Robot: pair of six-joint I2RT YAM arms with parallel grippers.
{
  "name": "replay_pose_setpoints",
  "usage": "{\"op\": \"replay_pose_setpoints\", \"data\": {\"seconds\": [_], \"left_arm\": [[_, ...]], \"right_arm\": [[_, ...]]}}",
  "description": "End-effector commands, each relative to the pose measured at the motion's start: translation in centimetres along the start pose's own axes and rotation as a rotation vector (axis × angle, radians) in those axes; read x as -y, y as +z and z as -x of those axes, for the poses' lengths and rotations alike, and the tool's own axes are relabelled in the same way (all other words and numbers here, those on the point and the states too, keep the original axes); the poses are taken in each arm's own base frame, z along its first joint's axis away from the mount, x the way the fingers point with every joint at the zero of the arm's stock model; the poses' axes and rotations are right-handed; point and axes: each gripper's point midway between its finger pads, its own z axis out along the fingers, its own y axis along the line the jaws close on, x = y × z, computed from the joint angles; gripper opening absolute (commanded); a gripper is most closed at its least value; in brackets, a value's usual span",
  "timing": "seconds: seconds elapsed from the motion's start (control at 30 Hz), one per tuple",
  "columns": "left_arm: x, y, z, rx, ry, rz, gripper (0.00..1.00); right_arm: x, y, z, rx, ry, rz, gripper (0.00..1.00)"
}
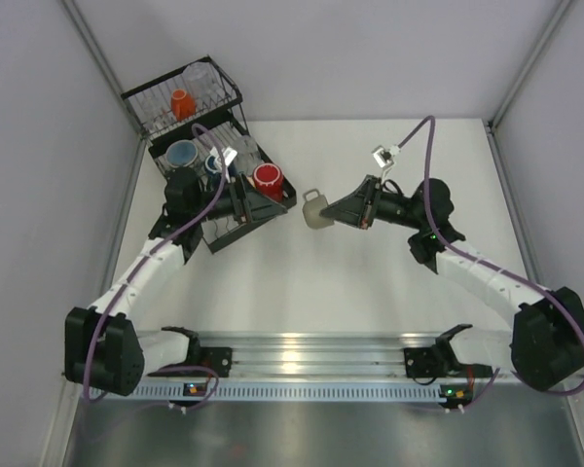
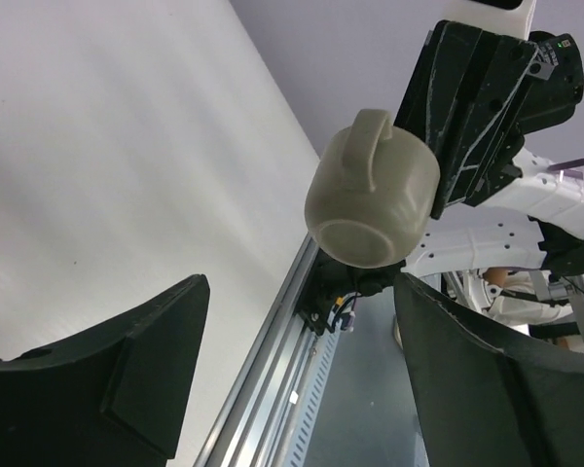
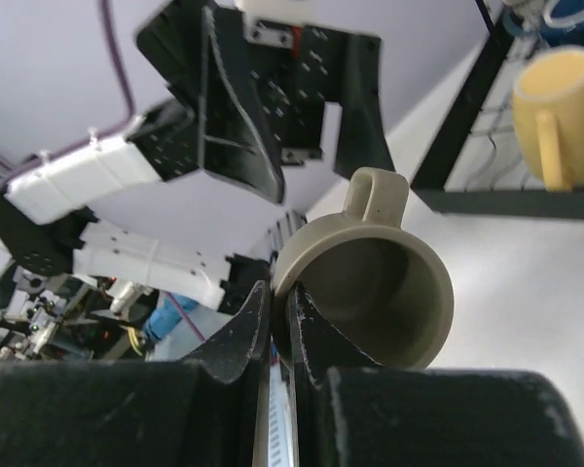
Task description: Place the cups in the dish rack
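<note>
**Mug** (image 1: 316,211), olive-grey, one handle.
- Position: mid-bench (image 1: 302,292), apparently held clear of the surface. It lies on its side in the top view, with mouth to 3 o'clock, base to 9 and handle to 12.
- Hold: the right pincer (image 3: 280,316) pinches the rim wall, one finger inside and one outside.
- Handling (judged): stiff, light and smooth-walled, so it is likely to swivel or slip in a thin rim pinch and could chip if dropped. The best places to take hold are the rim, as now, or the handle loop.

**Left pincer** (image 2: 300,302): spread and empty, at 9 o'clock of the mug, facing its base.

**Rack** (image 3: 464,117): black wire, at 10 o'clock of the mug.
- Tray part: red cup (image 1: 268,178), blue cup (image 1: 182,154) and yellow cup (image 3: 560,97).
- Taller basket: orange cup (image 1: 180,102).
</note>
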Motion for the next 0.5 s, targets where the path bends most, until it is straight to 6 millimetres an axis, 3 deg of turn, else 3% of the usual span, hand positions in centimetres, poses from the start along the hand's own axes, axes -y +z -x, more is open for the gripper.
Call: {"op": "replay_pose_setpoints", "data": {"seconds": [0.0,0.03,0.07,0.2,0.33,0.47], "left_arm": [[2.9,0.8,1.4,0.032,0.074,-0.104,0.83],[3.5,1.3,1.3,0.028,0.075,-0.122,0.84],[4.4,1.5,1.8,0.051,0.088,-0.153,0.93],[6.3,1.8,2.8,0.113,0.091,-0.216,0.98],[6.3,1.9,3.1,0.127,0.095,-0.221,0.98],[4.7,2.6,2.6,0.1,0.051,-0.202,0.96]], "right_arm": [[-5.3,0.1,4.5,0.167,-0.119,0.184,0.0],[-5.5,0.3,5.0,0.18,-0.125,0.187,0.0],[-4.8,0.7,5.2,0.188,-0.116,0.176,0.0],[-4.8,1.8,6.0,0.221,-0.11,0.226,0.0],[-4.3,2.4,6.3,0.234,-0.084,0.242,0.0],[-4.0,2.8,6.6,0.24,-0.086,0.239,0.0]]}}
